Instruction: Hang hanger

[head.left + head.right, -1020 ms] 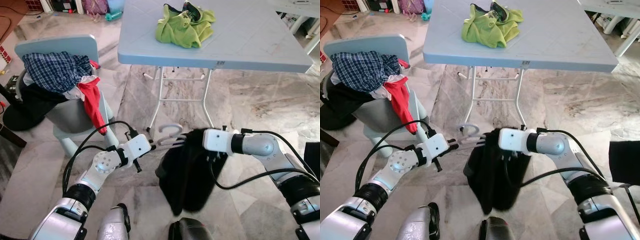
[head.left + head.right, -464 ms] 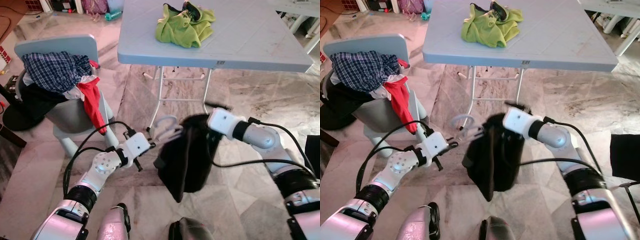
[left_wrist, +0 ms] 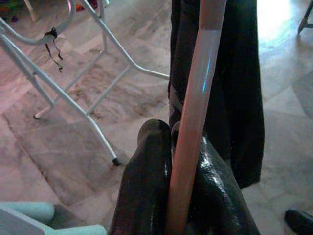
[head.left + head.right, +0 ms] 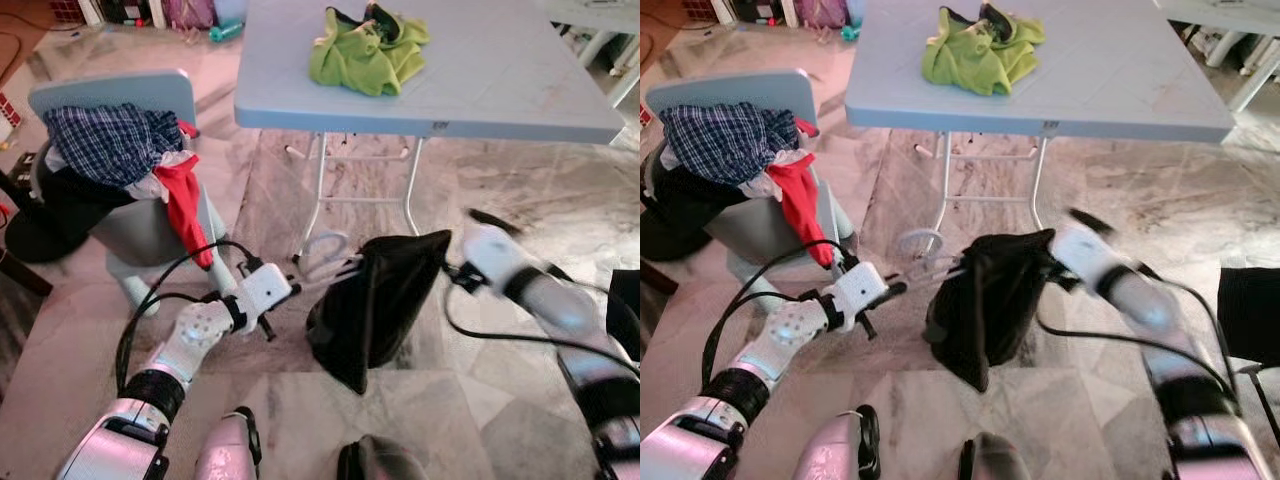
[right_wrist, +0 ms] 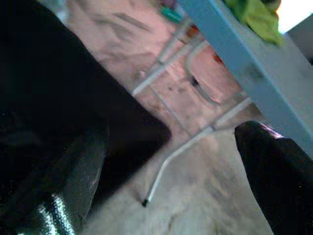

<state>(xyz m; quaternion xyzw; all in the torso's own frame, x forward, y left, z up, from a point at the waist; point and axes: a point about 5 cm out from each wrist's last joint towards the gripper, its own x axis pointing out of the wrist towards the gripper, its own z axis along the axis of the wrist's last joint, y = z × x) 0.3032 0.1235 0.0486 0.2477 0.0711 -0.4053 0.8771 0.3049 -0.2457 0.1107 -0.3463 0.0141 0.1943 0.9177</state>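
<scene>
Green clothes point(image 4: 370, 48) top table point(image 4: 500, 105); chair point(image 4: 120, 100) left.

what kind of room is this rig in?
Likely a lived-in room of a home, used for laundry sorting. Marble-pattern floor tiles, a folding table with a green garment on it, and a chair heaped with clothes.

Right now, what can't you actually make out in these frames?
- Right gripper: motion-blurred in both eye views.
- Hanger: the black garment covers its shoulders; hook is faint against the floor.
- Where the hanger should go: no rail or rod can be made out.
- Left gripper: fingers cropped by the left wrist view's bottom edge.
</scene>
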